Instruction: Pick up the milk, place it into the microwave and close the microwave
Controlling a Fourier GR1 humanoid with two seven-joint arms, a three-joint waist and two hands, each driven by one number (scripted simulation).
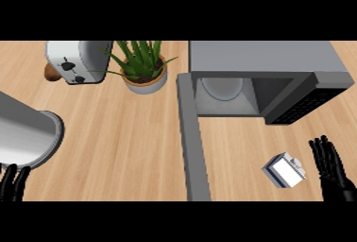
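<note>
Milk, in a small white-and-blue carton (284, 169), lies on the wooden counter (125, 137) just left of the right hand (332, 166), whose black fingers are held straight and apart. Light, stiff but crushable handling is expected; its flat sides should be gripped. Beyond the hand, the grey microwave (265, 80) stands open. The left hand (14, 183) is resting open.

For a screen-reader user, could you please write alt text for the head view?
A milk carton lies on a wooden counter beside the robot's open right hand, in front of a microwave whose door stands wide open. The left hand rests at the lower left; a toaster, potted plant and metal pot sit left.
</note>
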